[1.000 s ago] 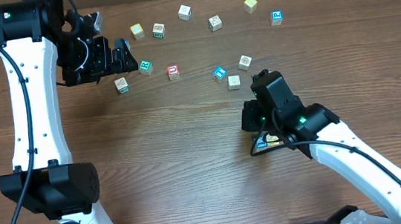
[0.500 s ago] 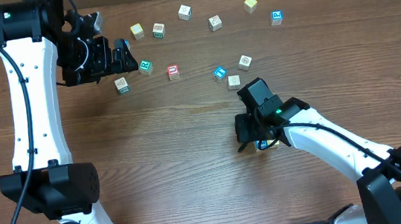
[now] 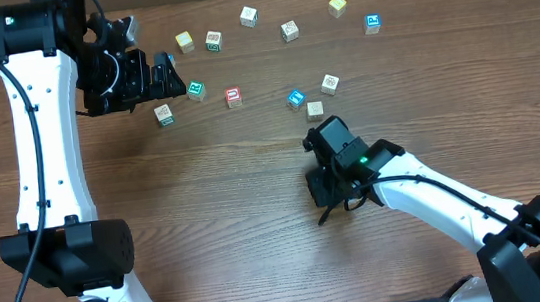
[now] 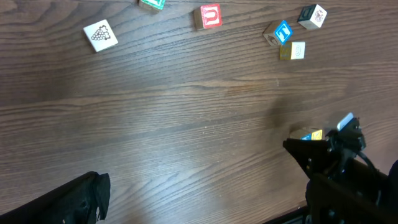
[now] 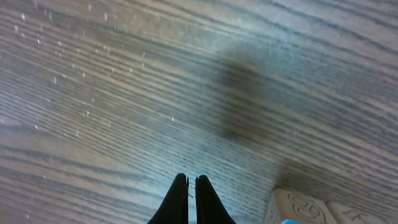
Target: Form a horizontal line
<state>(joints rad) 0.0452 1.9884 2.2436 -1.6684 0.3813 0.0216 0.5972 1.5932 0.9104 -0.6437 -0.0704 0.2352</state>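
Of the horizontal line, only a blue and a yellow cube top (image 4: 311,135) show in the left wrist view, just behind my right gripper (image 4: 287,145). The right wrist view shows a wooden cube (image 5: 297,208) of that row at the bottom edge, to the right of the shut fingertips and apart from them. In the overhead view my right gripper (image 3: 321,194) hides the row. My right gripper (image 5: 191,180) is shut, with nothing between its fingers. My left gripper (image 3: 164,79) hangs open at the upper left near a teal cube (image 3: 196,89), holding nothing.
Several loose cubes lie scattered across the far half of the table, among them a red one (image 3: 233,97), a blue one (image 3: 296,99), a white one (image 3: 164,114) and a plain one (image 3: 315,110). Bare wood (image 3: 216,207) lies left of the right gripper.
My right gripper has come down towards the table and nearer the front, still shut, and now covers the small row seen earlier from overhead. The left arm has not moved.
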